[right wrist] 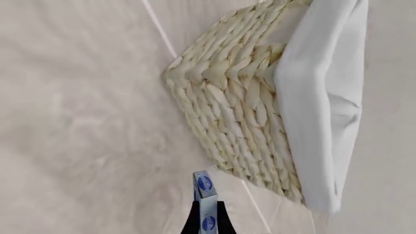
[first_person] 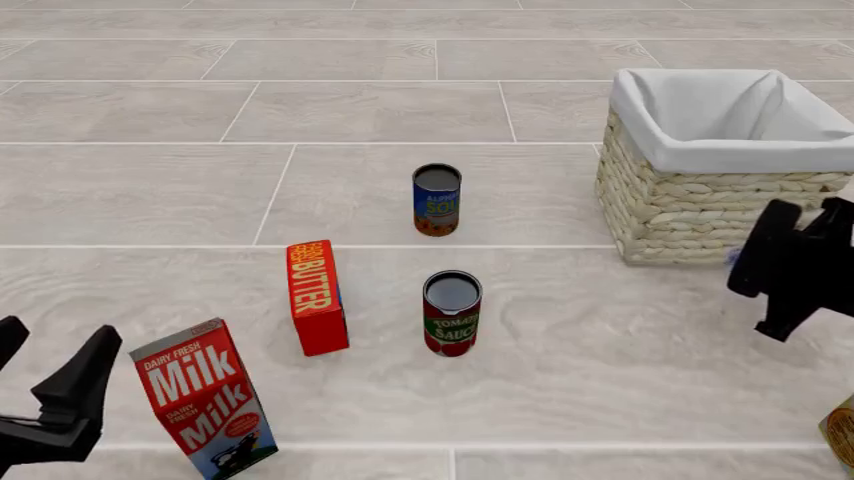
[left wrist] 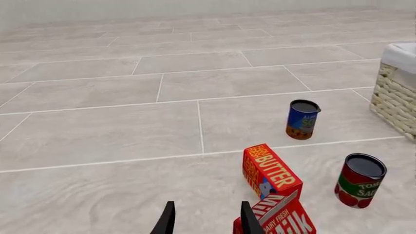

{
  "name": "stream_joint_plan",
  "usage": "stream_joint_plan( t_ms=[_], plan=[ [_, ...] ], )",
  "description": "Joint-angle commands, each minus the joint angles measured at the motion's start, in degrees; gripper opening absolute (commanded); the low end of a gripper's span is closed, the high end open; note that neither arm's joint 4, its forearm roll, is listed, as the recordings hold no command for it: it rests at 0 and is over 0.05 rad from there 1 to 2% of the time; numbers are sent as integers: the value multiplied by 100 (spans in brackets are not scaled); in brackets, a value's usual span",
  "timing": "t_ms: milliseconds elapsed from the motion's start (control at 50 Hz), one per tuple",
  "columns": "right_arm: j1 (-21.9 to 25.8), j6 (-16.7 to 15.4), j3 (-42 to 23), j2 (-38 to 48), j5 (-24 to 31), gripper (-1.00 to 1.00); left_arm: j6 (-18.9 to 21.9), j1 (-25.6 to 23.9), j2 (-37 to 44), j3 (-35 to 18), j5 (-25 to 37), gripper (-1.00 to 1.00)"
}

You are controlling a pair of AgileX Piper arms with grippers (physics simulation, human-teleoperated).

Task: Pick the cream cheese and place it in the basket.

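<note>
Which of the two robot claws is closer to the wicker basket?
The right. The right gripper, shut on the cream cheese, hangs just in front of the basket, near its lower right corner. The left gripper sits far across the floor, beside the milk carton.

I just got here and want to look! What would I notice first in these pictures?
The big cream woven wicker basket with white cloth lining at the far right stands out. Right before it, the right gripper pinches the small light-blue cream cheese box. A red butter box stands mid-floor.
</note>
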Motion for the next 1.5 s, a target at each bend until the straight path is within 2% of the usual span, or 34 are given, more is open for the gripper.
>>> stream_joint_plan(
  t_ms=[20,180,340,400,440,520,600,640,680,780,820,920,940,980,1000,1120,1200,1240,1260,1320,1380,1400,1420,1480,1500],
  plan=[
    [151,111,123,-727,392,-100,-5,-11,-125,0,98,100],
    [235,171,214,-1051,613,-100,14,-33,-211,0,163,100],
    [337,477,-13,-1433,1098,-100,13,-17,-314,0,245,100],
    [348,418,11,-1562,1125,-100,23,-29,-309,0,235,100],
    [434,750,-218,-1764,1389,-100,22,-40,-315,0,232,100],
    [516,1030,-250,-2075,1669,-100,11,-25,-356,0,266,100],
    [484,1030,-115,-2237,1661,-100,5,-23,-381,0,279,100],
    [587,1551,-372,-2337,1974,-100,4,-27,-390,0,277,100],
    [636,1659,-363,-2449,2102,-100,-2,-32,-387,0,276,100],
    [814,2178,-621,-2654,2498,-100,-10,-35,-428,0,302,100],
    [853,2232,-643,-2692,2551,-100,-13,-36,-428,0,301,100],
    [1156,2788,-943,-2896,2917,-100,-19,-42,-428,0,298,100],
    [1156,2788,-943,-2897,2918,-100,-19,-42,-427,0,298,100],
    [1272,3166,-1188,-2948,3112,-100,-22,-43,-376,0,244,100],
    [1272,3166,-1190,-2948,3113,-100,-22,-43,-370,0,238,100],
    [1413,3769,-1487,-2991,3245,-100,-28,-36,-435,0,293,100],
    [1576,4363,-1655,-2987,3435,-100,-33,-41,-444,0,299,100],
    [1665,4360,-1621,-3082,3440,-100,-30,-43,-435,0,290,100],
    [1677,4608,-1722,-3072,3440,-100,-26,-44,-413,0,271,100],
    [1682,4720,-1808,-3045,3433,-100,-31,-35,-381,0,239,100],
    [1743,5113,-2097,-2994,3522,-100,-35,-34,-361,0,215,100],
    [1743,5113,-2099,-2993,3523,-100,-32,-36,-355,0,210,100],
    [1767,5297,-2269,-2959,3576,-100,-30,-36,-349,0,202,100],
    [1747,5349,-2417,-2873,3599,-100,-38,-31,-342,0,190,100],
    [1768,5547,-2589,-2829,3632,-100,-40,-33,-339,0,184,100]
  ],
)
